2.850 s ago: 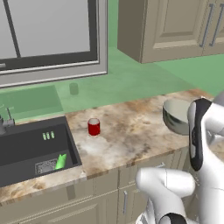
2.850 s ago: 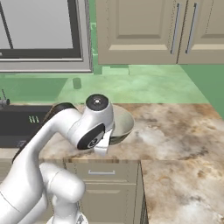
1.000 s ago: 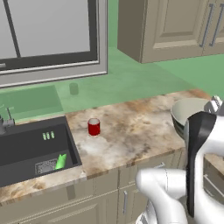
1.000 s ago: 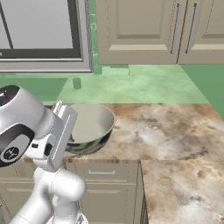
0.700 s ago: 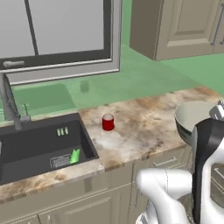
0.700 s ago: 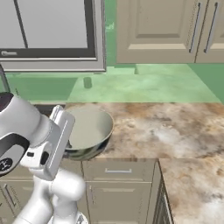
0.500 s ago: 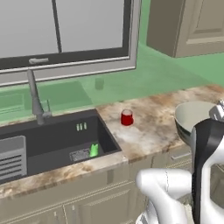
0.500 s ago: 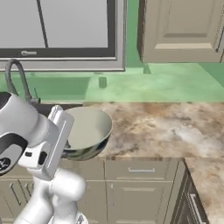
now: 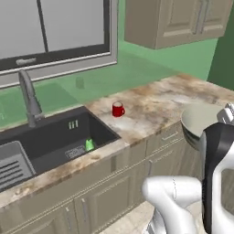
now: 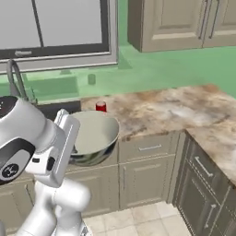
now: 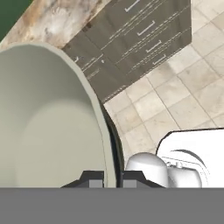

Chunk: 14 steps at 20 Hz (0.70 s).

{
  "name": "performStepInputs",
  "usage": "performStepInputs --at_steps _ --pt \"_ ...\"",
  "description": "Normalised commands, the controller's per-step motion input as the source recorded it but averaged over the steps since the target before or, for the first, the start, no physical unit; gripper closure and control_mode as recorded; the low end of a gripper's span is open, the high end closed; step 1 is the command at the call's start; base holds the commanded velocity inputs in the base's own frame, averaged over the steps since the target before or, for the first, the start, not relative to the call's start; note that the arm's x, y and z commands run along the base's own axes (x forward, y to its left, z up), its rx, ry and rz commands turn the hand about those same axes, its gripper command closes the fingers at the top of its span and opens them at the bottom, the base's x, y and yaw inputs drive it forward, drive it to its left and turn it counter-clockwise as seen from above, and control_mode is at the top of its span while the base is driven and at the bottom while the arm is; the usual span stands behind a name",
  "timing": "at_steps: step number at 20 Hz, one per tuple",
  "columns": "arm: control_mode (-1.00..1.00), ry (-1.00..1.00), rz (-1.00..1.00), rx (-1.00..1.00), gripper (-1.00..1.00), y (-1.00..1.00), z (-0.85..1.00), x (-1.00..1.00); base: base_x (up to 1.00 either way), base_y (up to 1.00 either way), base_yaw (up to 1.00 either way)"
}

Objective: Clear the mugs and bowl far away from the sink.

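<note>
- The pincer (image 11: 112, 178) is clamping narrowly on the rim of the bowl (image 11: 48, 122), one fingertip (image 11: 92, 177) inside the wall and one outside.
- The bowl (image 10: 92, 136) is hanging clear of the counter (image 10: 175, 108), out over the cabinet fronts and tiled floor (image 11: 183, 92).
- The red mug (image 9: 118, 109) is standing on the counter just beside the sink (image 9: 50, 141).
- The green mug (image 9: 89, 145) is lying inside the basin, near its right wall.
- The faucet (image 9: 28, 98) is rising behind the sink, under the window.

green mug (image 9: 89, 145) half-hidden in sink (image 9: 50, 141), bowl (image 11: 48, 118) edge-cropped
</note>
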Motion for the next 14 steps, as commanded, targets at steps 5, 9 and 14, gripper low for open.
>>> performStepInputs --at_steps 5,9,14 --pt "1.0 0.0 0.0 0.0 1.0 0.0 0.0 0.0 0.0 0.0 -1.0" --pt "1.0 0.0 0.0 0.0 1.0 0.0 0.0 0.0 0.0 0.0 -1.0" --pt "1.0 0.0 0.0 0.0 1.0 0.0 0.0 0.0 0.0 0.0 -1.0"
